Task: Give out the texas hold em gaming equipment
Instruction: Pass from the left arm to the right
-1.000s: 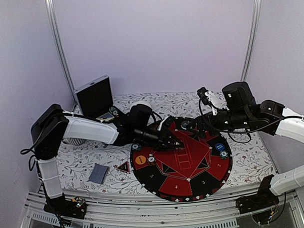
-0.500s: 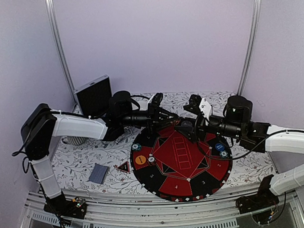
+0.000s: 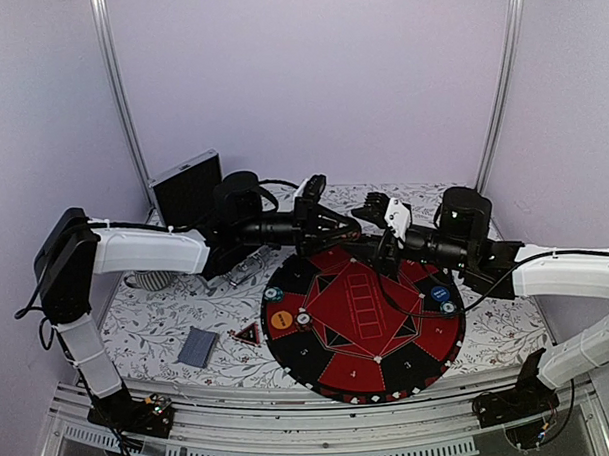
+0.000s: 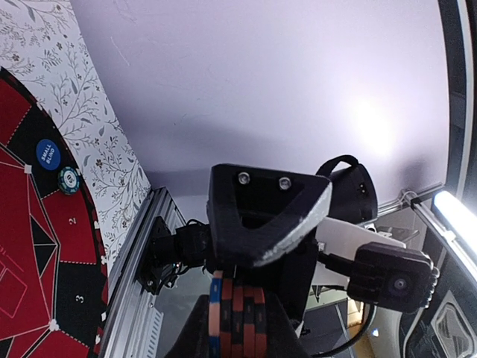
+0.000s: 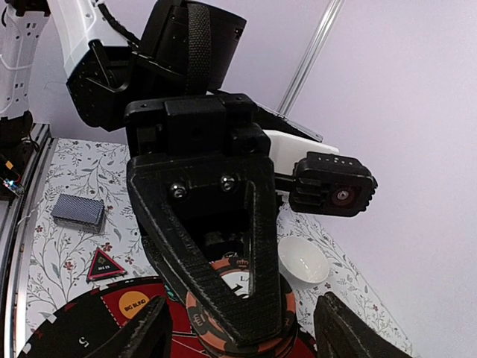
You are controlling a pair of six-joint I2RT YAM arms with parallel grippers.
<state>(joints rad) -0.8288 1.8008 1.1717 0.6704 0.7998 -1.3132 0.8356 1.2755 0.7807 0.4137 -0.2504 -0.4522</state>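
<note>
Above felt mat (image 3: 363, 331) far rim | L gripper (image 3: 336, 227) — clamped on chip stack (image 5: 237, 317) | R gripper (image 5: 242, 330) — fingers (image 5: 145, 332) spread, flanking stack

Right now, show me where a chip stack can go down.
Bare: the mat's near half between orange disc and blue disc, and the cloth right of the mat. Crowded: the mat's far edge, where left gripper and right gripper meet around chips.

Orange-red chip stack (image 4: 237, 321) clamped in left end effector (image 3: 353, 233).
</note>
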